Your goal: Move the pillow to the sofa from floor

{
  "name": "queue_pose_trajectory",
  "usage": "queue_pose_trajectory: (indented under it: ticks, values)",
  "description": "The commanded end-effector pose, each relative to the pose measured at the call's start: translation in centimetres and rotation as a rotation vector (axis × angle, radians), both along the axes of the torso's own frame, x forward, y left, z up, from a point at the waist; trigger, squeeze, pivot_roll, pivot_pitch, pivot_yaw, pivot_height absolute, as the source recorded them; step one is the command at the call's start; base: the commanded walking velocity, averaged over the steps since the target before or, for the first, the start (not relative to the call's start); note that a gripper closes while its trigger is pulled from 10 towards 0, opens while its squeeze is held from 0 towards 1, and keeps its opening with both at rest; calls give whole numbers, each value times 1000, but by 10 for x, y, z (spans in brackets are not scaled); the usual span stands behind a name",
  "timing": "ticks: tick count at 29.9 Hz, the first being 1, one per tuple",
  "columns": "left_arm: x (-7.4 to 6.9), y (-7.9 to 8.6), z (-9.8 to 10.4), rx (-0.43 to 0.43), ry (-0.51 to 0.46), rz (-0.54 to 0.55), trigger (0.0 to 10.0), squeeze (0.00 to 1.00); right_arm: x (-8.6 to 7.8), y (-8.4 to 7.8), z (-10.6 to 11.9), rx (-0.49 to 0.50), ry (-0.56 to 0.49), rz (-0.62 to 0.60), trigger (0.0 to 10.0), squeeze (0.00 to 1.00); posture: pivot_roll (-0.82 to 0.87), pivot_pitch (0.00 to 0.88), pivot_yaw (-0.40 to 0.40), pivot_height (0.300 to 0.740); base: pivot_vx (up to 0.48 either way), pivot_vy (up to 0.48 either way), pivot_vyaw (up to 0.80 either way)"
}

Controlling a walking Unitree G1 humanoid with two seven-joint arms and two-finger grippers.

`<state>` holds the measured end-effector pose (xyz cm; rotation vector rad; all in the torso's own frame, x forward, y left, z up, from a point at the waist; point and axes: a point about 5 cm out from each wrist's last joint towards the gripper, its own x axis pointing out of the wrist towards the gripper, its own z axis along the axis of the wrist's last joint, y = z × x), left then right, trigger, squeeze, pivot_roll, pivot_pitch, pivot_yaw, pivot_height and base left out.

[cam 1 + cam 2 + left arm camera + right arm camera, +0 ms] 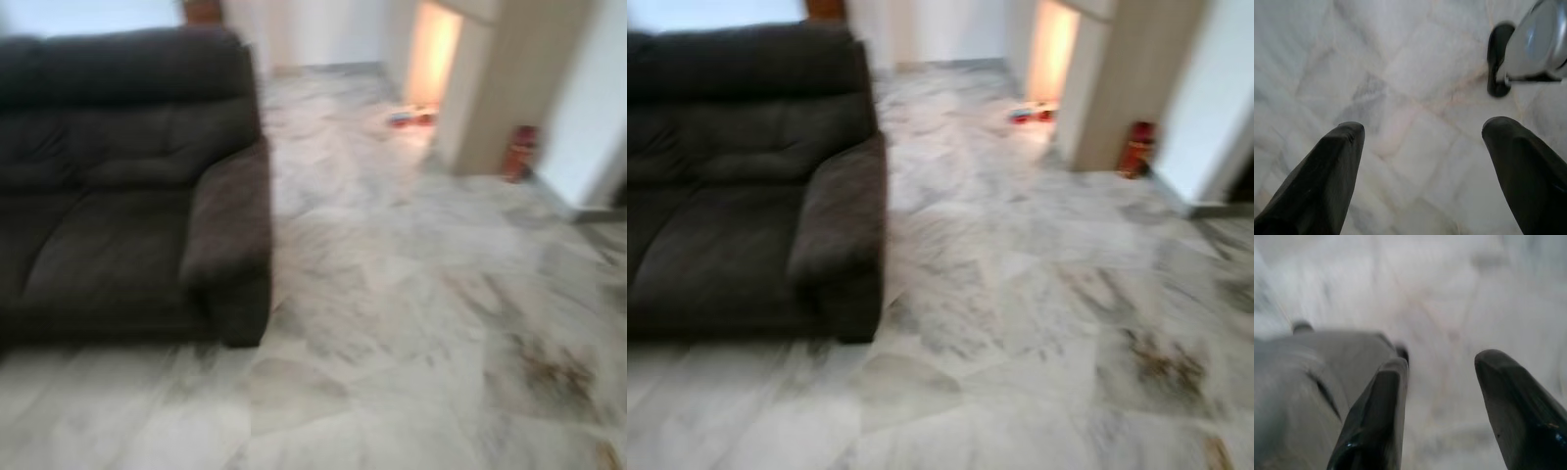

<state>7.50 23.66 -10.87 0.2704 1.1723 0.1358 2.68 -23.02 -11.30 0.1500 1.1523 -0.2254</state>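
Observation:
A dark brown sofa [118, 186] stands at the left, its near armrest [230, 220] facing the open floor; its seat cushions carry nothing. The head views are blurred. My left gripper [1422, 129] hangs open over the marble floor with nothing between its fingers. My right gripper [1442, 362] is also open and empty above the floor, with part of my silver body [1308, 382] beside it. I make out no pillow in these frames.
White and grey marble floor [411, 323] spreads wide to the right of the sofa. A beige wall corner [505, 88] stands at the back right with a red object [519, 152] at its foot. Small red items [411, 117] lie near a lit doorway.

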Motion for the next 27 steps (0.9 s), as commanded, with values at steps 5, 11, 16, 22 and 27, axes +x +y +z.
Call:
queue_pose_trajectory:
  ticks: [5,11,16,22,27]
  values:
    - [-1,0,0,-3,3,17,10000,0,-10,-3,0,-3,25,-15,10000,0,53,0,-19,740,0,0,800]
    - [-2,2,0,-3,9,19,10000,0,-10,-3,0,-2,27,-17,10000,0,55,0,-17,740,0,0,800]
    - [-1,2,0,-7,7,18,10000,0,-11,-3,0,3,28,-45,10000,0,56,0,-16,740,0,0,160]
    - [-1,2,0,-12,5,19,10000,0,-11,-2,-1,6,23,-72,10000,0,57,0,-15,740,0,0,0]
    - [-1,2,0,-18,4,23,10000,0,-12,-3,-1,5,24,-80,10000,0,56,0,-15,740,0,0,0]
